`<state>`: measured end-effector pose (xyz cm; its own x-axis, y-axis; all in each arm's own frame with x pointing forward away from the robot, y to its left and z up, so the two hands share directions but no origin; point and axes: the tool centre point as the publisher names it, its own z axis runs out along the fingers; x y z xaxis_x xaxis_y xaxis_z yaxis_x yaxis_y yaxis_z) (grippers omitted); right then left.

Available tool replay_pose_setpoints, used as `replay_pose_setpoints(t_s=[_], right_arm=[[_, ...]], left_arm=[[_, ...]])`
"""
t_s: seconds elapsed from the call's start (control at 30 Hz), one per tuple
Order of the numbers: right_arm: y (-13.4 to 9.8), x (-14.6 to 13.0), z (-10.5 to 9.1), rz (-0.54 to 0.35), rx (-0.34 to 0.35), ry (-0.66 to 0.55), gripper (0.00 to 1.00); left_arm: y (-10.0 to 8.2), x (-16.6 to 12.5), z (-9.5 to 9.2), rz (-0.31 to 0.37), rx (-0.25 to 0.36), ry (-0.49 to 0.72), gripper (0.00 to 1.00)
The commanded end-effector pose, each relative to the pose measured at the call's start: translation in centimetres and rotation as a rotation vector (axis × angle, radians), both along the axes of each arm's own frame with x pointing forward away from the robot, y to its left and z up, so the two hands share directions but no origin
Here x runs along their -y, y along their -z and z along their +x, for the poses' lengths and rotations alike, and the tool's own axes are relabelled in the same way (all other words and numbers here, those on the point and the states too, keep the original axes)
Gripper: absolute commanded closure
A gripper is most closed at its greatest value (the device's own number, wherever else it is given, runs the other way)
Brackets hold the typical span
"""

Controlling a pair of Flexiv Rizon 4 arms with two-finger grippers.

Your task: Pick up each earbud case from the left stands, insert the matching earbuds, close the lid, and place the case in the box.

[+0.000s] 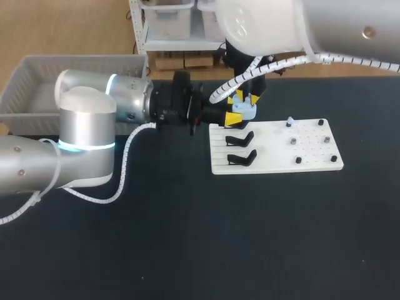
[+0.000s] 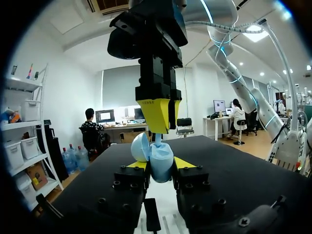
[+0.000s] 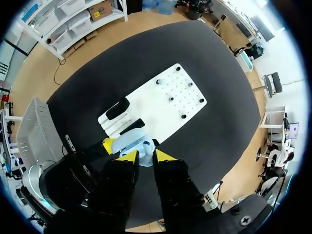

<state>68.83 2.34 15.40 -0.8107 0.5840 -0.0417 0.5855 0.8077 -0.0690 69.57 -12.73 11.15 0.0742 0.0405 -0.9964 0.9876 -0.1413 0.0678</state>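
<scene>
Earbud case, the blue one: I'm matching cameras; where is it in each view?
Head view: blue earbud case by the white board's far-left corner.
Left wrist view: case between the left gripper's fingers.
Right wrist view: case under the right gripper, beside the board.
Shared landmark: the white board.

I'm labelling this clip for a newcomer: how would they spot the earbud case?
On the black table lies a white board. At its far left corner the left gripper clamps the earbud case: a pale blue shell, lid open, the right gripper's earbud above it, unlike the black stands nearby.
</scene>
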Motion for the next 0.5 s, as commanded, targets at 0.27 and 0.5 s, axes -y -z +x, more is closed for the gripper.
replay_pose_setpoints(t_s=[0.27,0.5], right_arm=[[0.41,0.18,0.34,0.009,-0.017,0.004,1.0],[0.77,0.35,0.53,0.01,-0.023,0.009,1.0]], left_arm=[[0.07,-0.01,-0.21,-0.003,0.003,-0.007,1.0],[0.07,-0.01,-0.21,-0.003,0.003,-0.007,1.0]])
